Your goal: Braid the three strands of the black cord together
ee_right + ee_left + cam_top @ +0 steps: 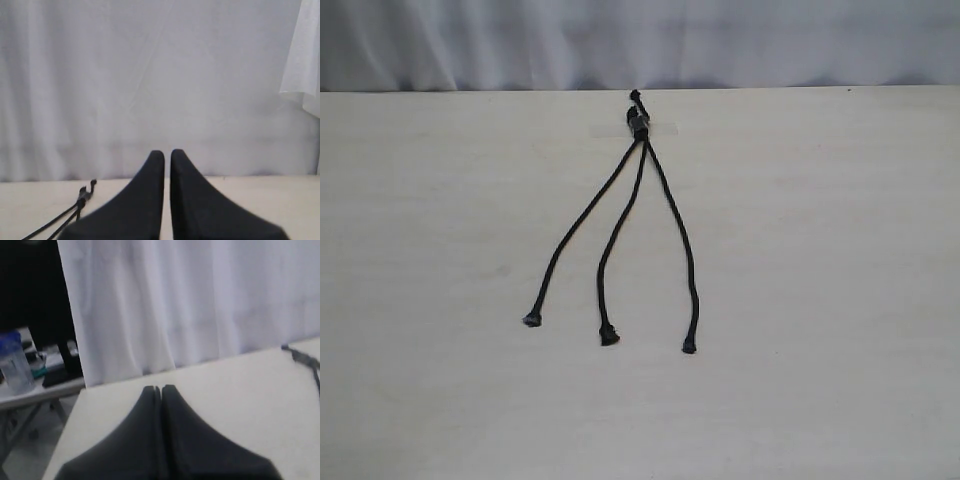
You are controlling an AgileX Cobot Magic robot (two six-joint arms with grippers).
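In the exterior view neither arm appeared, so the fingers could not be judged from there. The black cord (640,124) lay flat on the pale bench (840,300), its bound, knotted end at the far edge near the white curtain (470,45). A faint pale patch across that end was too dim to name. Its long axis ran from the far edge towards the near side. The three strands (612,245) fanned out unbraided from the knot – one slanting left, one running almost straight, one bowing right – with their small knobby tips well apart. In the left wrist view the left fingers (148,402) were pressed together at the tips and held nothing. They hovered over a bare corner of the bench (235,400), and only the cord's knotted end (299,355) showed, blurred, with the strands cut off by the picture's edge. Beyond the curtain (200,305) a blurred clear bottle (12,365) stood on another surface in the dark. In the right wrist view the right fingers (156,170) were closed to a thin slit and also empty. The knot (83,196) lay well to one side of them, and only two strands could be told apart before the picture's edge cut them off.
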